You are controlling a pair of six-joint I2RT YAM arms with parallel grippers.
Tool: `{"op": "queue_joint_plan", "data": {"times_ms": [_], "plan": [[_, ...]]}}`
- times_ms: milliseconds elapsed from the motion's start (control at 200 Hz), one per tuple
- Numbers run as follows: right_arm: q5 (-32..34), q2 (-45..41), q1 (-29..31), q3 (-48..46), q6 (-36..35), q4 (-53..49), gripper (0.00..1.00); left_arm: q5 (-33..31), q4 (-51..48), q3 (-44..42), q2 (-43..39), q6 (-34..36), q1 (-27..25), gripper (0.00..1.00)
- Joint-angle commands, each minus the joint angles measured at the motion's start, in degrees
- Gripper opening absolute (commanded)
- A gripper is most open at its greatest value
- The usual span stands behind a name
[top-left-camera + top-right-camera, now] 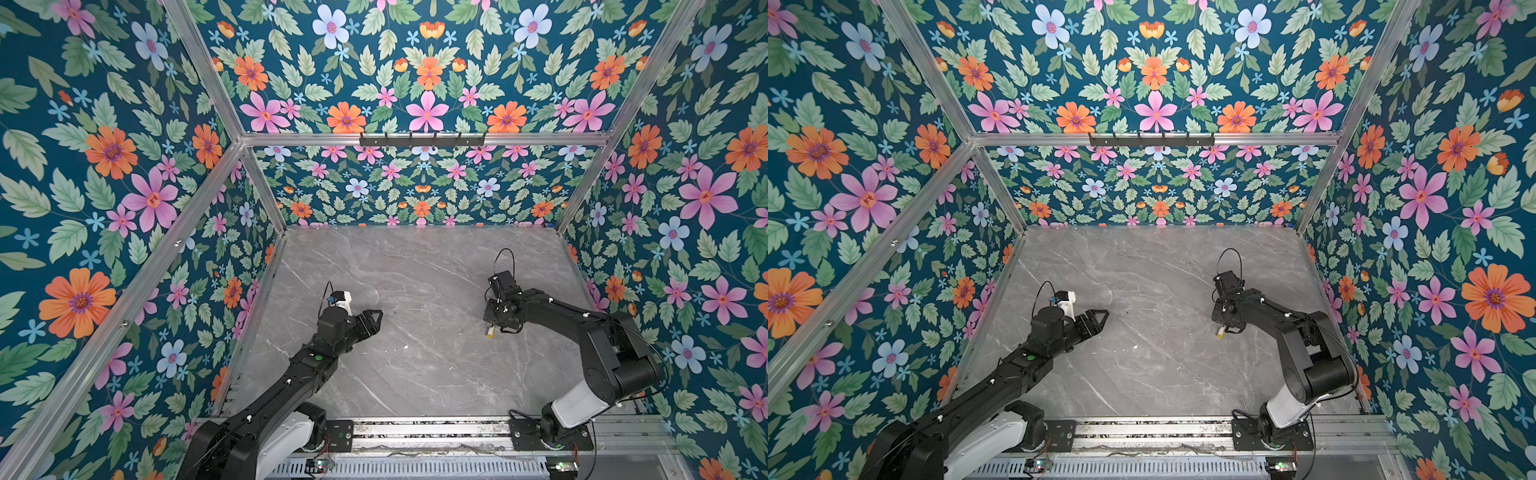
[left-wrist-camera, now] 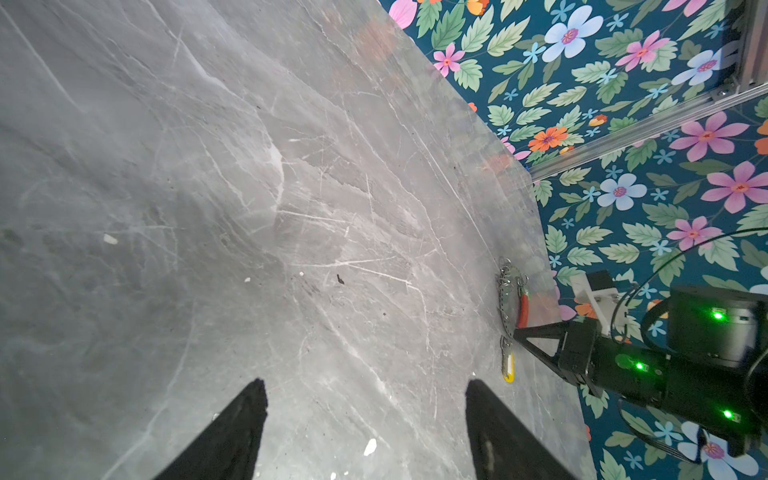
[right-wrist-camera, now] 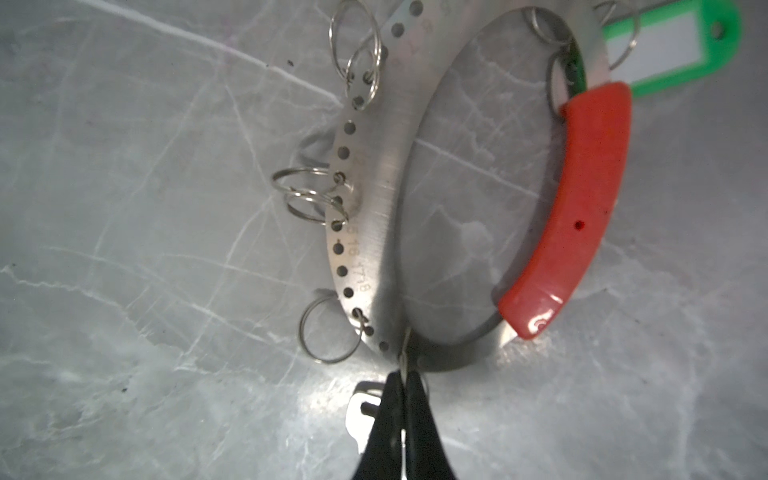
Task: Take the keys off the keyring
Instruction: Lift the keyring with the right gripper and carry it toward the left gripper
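Right wrist, keyring, long axis pointing away from right jaws (shut)

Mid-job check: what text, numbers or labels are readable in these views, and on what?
"16": stamped on the keyring beside its row of holes, right wrist view.
"1718": stamped next to it on the same band.
Other stamped numbers along that band: too blurred to read.
White insert of the green tag: no writing visible.

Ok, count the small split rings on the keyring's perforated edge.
5 split rings: one nearest the right gripper, two overlapping midway, two overlapping at the far end. Its fingers may hide another; more hang by the red segment.
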Motion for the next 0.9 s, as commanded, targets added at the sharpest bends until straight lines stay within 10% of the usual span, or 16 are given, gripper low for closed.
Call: {"op": "queue_joint_plan", "data": {"times_ms": [0,895], "plan": [[1.87,-0.25,0.28,-0.07,-1.72,0.1,0.0,-0.4,-0.1,0.34,0.11,0.46,-0.07,0.77],[-28.97,-29.5,4.82,-13.41,-18.8,21.35,0.0,-0.64,-2.69,2.88,-14.4,4.04,-2.81,0.8]]}}
